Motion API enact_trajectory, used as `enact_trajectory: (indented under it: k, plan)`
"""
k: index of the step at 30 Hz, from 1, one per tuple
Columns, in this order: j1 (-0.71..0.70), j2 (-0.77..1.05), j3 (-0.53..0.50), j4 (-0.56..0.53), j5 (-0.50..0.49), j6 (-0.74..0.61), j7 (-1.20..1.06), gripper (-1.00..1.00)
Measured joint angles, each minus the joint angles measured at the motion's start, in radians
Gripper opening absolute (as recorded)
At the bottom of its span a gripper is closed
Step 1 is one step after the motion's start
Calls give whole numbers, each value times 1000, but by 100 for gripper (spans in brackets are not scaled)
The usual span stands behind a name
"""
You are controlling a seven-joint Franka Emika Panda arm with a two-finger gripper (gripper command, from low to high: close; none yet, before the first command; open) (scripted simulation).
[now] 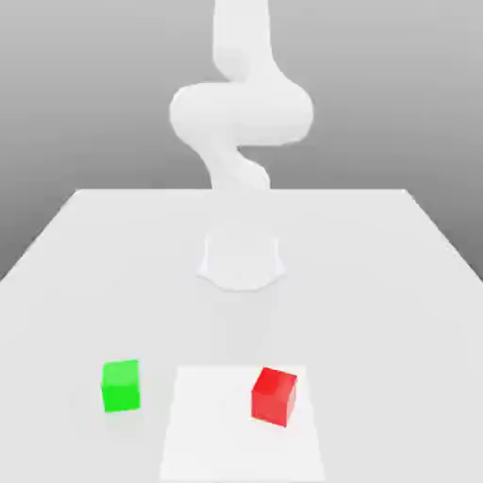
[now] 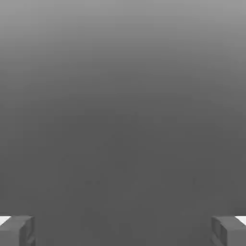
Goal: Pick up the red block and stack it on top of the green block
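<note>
Open hand (image 2: 123,231), its two fingers (image 2: 19,231) well apart and nothing between them; behind, a plain grey background (image 2: 123,120), paler along one edge, darker elsewhere.

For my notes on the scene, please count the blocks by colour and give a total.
Red block: 1
Green block: 1
Total: 2

Bright, even light washes the white robot arm (image 1: 241,113) into the pale tabletop (image 1: 170,283); the hand view is dim grey.
</note>
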Motion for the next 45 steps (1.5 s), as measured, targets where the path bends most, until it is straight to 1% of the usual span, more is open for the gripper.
enact_trajectory:
  k: [4, 9, 16, 19, 23, 27, 31, 32, 39, 45]
  plan:
    - [88, 134, -69, -73, 22, 77, -192, 0]
    - [173, 299, -128, -160, 57, 168, -430, 0]
    - [262, 525, -173, -283, 84, 296, -746, 0]
    - [280, 619, -176, -336, 74, 352, -865, 0]
    - [290, 735, -173, -398, 18, 429, -980, 0]
    - [276, 846, -149, -392, 66, 520, -1043, 0]
    - [219, 962, -76, -377, 137, 616, -1096, 0]
    - [209, 979, -63, -375, 147, 630, -1103, -100]
    - [208, 977, -64, -375, 144, 626, -1101, -100]
    - [245, 822, -125, -397, 37, 499, -1023, -100]
